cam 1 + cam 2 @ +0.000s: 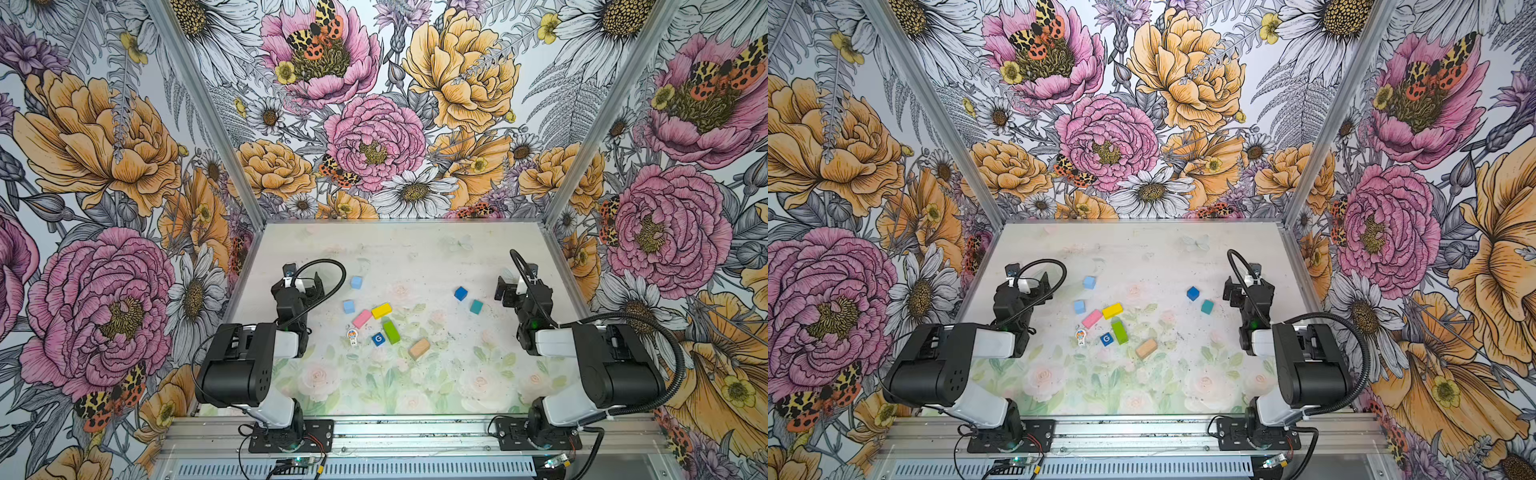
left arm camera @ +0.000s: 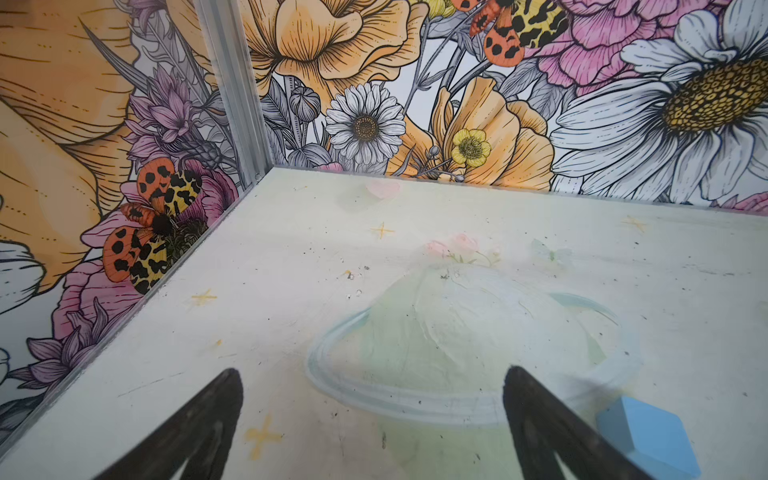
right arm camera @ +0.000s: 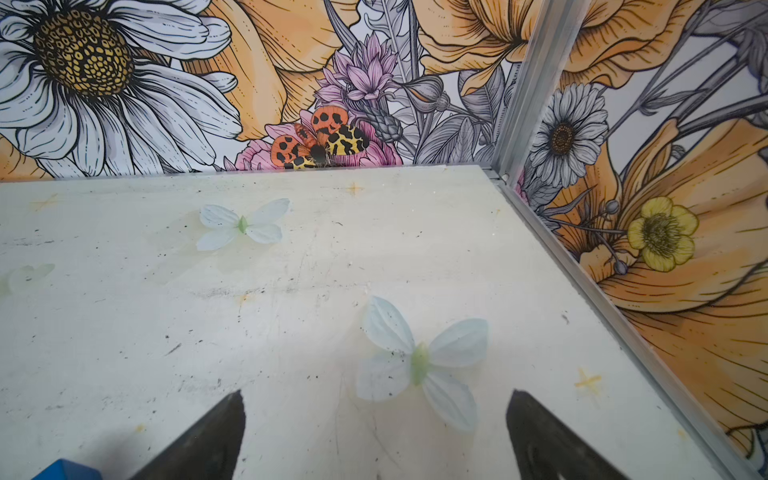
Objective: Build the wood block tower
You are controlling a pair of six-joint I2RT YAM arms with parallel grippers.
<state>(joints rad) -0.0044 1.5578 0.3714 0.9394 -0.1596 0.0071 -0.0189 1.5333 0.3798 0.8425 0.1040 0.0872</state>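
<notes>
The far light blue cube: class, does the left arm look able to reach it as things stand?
Probably yes: the far light blue cube sits close beside the open left gripper, nothing between them.

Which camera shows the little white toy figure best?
Either top view. In both top views the toy figure shows whole, though small, on the table beside the blue G cube. Neither wrist view shows it at all. Both look toward the table's far corners, away from the figure.
</notes>
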